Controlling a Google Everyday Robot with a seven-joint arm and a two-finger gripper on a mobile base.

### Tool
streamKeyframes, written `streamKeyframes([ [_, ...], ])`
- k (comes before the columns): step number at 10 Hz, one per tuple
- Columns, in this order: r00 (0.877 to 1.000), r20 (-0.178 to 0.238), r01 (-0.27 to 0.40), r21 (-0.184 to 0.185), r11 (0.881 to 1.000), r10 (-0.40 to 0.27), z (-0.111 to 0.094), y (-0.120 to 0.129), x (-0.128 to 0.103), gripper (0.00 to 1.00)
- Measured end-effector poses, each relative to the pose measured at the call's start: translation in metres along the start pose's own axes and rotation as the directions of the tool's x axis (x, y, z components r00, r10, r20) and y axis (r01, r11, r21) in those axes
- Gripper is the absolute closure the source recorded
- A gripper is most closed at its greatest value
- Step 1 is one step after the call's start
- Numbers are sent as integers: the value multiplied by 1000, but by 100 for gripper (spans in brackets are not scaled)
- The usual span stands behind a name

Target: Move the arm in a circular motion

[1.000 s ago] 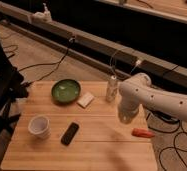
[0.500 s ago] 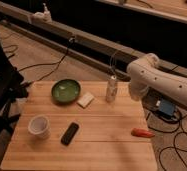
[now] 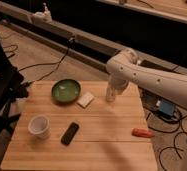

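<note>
- Jaws first: can we see if they are spread or pressed together?
- No, we cannot tell. We see the gripper (image 3: pixel 114 85) only as the low tip of the arm (image 3: pixel 157 82), over the upper right part of the worktop (image 3: pixel 107 125).
- Where is the arm?
- We see it come in from the right edge of the frame. It is big, white and shiny, with small dark dots. It bends at a round joint a bit right of the middle and then points down.
- What is at the tip?
- We see a pale bottle (image 3: pixel 110 96) standing right there. We cannot tell if the gripper touches it.
- What else do we see on the worktop?
- We see a green bowl (image 3: pixel 66 91) in the upper left part, with a small pale block (image 3: pixel 85 99) just beside it. A white cup (image 3: pixel 39 126) stands at the lower left, and a black remote (image 3: pixel 70 133) lies near it. An orange thing (image 3: pixel 143 133) lies by the right edge, well apart from the rest.
</note>
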Motion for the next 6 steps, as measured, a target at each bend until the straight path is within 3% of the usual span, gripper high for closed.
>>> streamKeyframes([
  [1, 998, 26, 62, 24, 998, -63, -4, -13, -26, 100],
  [3, 977, 109, 179, 54, 982, -184, -6, -11, -90, 100],
  [5, 962, 177, 200, 58, 978, -207, -6, 7, -122, 100],
  [6, 961, 211, 178, 33, 984, -181, -5, 30, -129, 100],
])
